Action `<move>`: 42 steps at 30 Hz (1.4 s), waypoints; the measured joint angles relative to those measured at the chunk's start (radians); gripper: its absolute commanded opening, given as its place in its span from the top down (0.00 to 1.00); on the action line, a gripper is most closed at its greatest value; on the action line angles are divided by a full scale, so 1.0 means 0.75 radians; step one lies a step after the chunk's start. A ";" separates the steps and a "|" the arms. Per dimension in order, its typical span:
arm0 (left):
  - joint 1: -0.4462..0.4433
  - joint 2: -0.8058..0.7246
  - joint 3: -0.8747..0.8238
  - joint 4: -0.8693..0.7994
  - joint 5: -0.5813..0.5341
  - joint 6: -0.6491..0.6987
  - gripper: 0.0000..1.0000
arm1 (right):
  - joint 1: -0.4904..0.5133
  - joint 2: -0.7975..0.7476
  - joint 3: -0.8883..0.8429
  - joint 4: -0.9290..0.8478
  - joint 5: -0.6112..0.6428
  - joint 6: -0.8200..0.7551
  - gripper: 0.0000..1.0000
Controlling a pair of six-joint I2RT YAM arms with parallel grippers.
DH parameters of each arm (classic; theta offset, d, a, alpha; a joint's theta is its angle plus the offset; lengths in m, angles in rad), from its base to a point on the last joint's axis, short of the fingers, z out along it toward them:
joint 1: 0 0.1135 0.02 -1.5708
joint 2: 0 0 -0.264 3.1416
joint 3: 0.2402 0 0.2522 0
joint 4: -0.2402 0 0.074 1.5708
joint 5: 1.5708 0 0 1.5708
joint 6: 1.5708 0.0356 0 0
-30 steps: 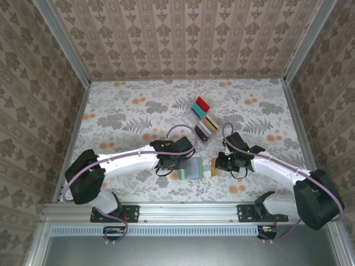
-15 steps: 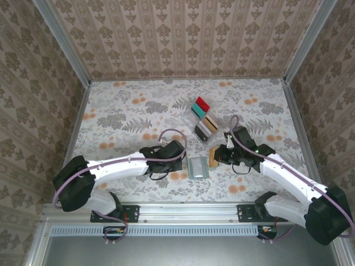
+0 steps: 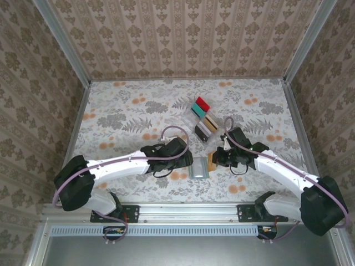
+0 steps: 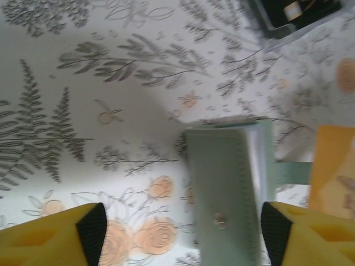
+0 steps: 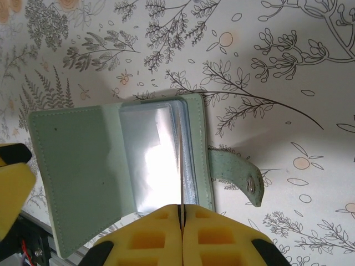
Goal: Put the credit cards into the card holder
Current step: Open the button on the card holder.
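You have one flat grey-green bifold card holder (image 3: 198, 168) lying open on the floral-print table (image 3: 122, 116). It is near the front edge, between the two arms, with its snap strap (image 5: 239, 173) flopped out to one side. One thin orange plastic card (image 4: 333, 166) is away from the others. The other credit cards (image 3: 208, 122) sit farther back in one clear plastic divided tray (image 3: 192, 117). They show as four colour patches: red, teal, tan and dark (how many cards lie in each slot cannot be told).

Your right claw (image 5: 181, 221) is squeezed fully together on the orange card. The card shows edge-on between the yellow pads and points at the holder's clear plastic sleeves. Your left claw (image 4: 183, 230) is spread wide and holds nothing, with a fingertip on either side of the card holder. Whether it touches the holder is unclear. Any print on the cards is too small to read.
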 measured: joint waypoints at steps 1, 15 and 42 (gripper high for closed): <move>0.000 0.010 0.022 0.001 0.008 0.002 0.19 | 0.000 0.008 0.000 0.000 -0.005 0.000 0.93; -0.009 0.143 0.084 -0.072 0.036 -0.007 0.83 | 0.000 0.022 -0.042 0.039 -0.033 -0.003 0.94; 0.019 0.125 -0.038 0.044 0.047 0.005 1.00 | 0.009 0.202 -0.075 0.213 -0.144 -0.078 0.94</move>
